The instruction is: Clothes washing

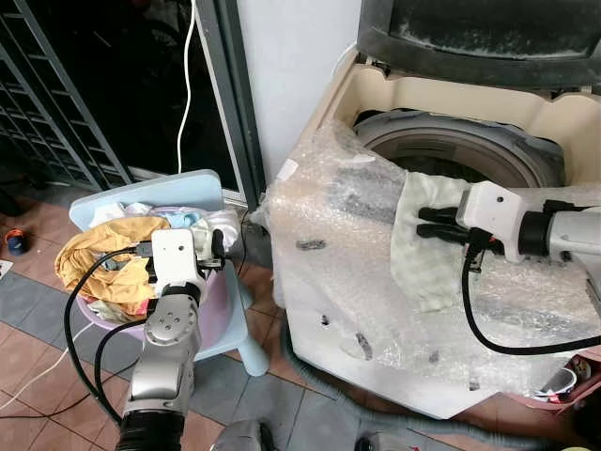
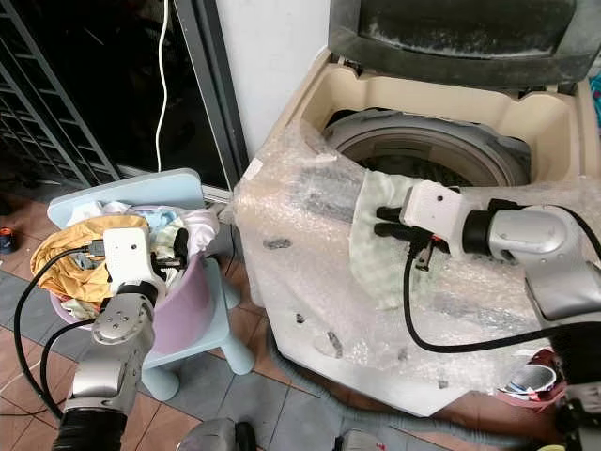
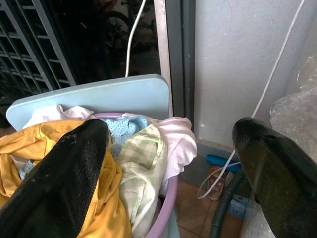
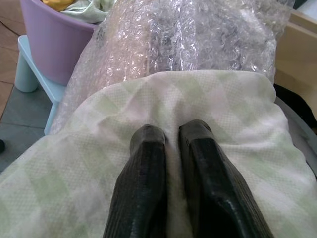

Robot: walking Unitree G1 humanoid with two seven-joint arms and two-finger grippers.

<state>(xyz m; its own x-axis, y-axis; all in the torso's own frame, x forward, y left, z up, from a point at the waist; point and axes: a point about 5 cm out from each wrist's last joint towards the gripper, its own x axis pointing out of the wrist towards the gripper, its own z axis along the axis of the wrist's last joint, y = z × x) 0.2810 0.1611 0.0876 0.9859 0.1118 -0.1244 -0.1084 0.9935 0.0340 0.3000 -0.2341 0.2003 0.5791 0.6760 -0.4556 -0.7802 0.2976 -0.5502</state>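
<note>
Right end effector (image 4: 171, 144) pinching checked cloth (image 4: 89, 163)

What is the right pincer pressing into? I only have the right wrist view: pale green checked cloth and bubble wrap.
Observer: The right pincer is shut on a green checked cloth draped over the bubble-wrapped front edge of a top-loading washing machine.
Operator: Is the lid up?
Observer: Yes, the lid stands open behind the drum.
Operator: And the left arm?
Observer: The left pincer is open over a purple laundry basket on a light blue chair.
</note>
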